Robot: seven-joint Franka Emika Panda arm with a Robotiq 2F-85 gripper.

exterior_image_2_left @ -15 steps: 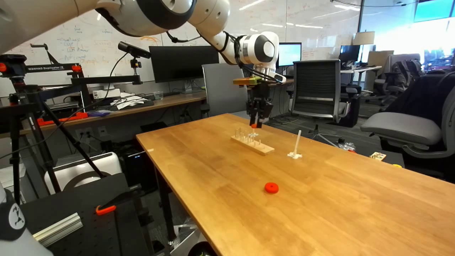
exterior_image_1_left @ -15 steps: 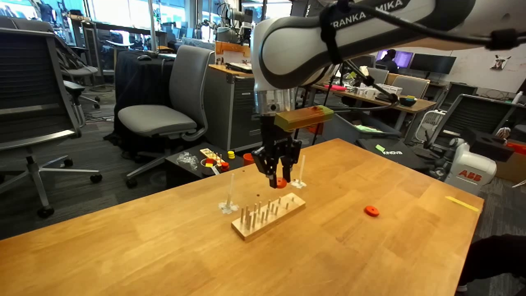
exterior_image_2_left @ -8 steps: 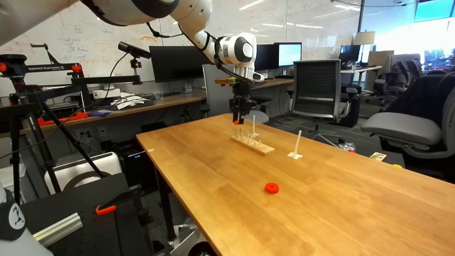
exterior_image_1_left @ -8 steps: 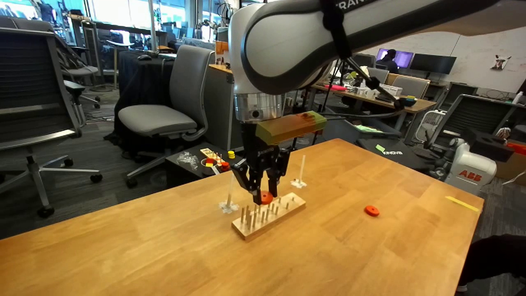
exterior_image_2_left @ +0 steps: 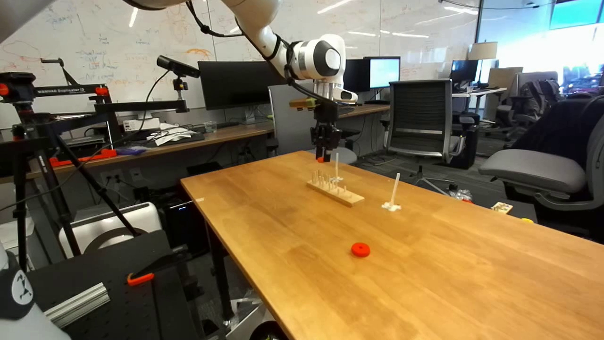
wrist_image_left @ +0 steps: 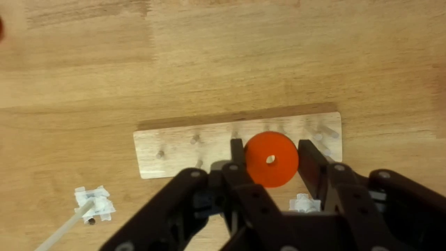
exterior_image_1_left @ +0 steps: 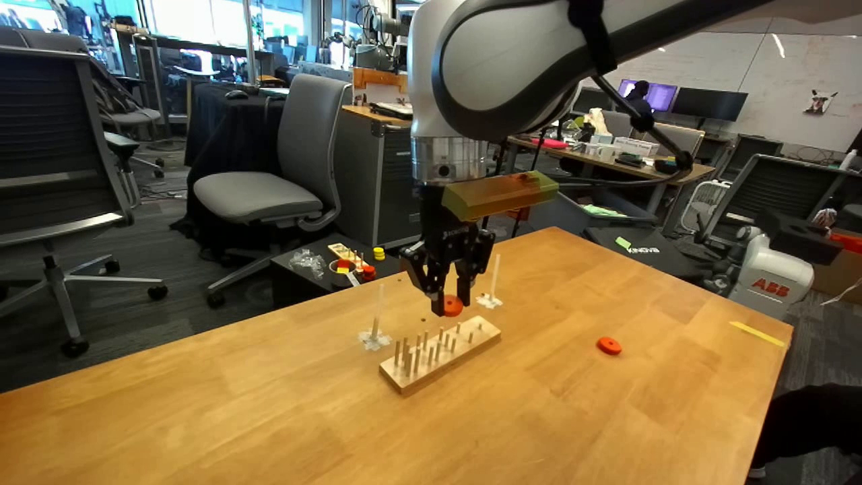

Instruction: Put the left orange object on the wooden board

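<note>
- Orange, flat, round disc (wrist_image_left: 271, 144) with a centre hole: your black two-finger gripper (exterior_image_1_left: 452, 304) pinches it at opposite edges, the fingers (wrist_image_left: 311, 157) parted by only its width. It hangs higher than the pale-wood rectangular pegged board (wrist_image_left: 216, 143), touching none of it; whether squarely over the board or towards one long side, you can't settle from these views.
- Let go at this height and you'd likely drop it onto the thin upright wooden pegs (exterior_image_1_left: 406, 357) or the board's edge — it could bounce and roll clear.
- Those pegs stand tallest at one end of the board; come down off-centre there and one may catch the rim and twist the disc in your grip.
- Its face looks tipped, so without straightening it may land on edge.
- Two thin white posts (exterior_image_2_left: 395, 190), taped down, stand near the board's long side. Swing that way and you could knock one — your gripper hides one in the wrist view.
</note>
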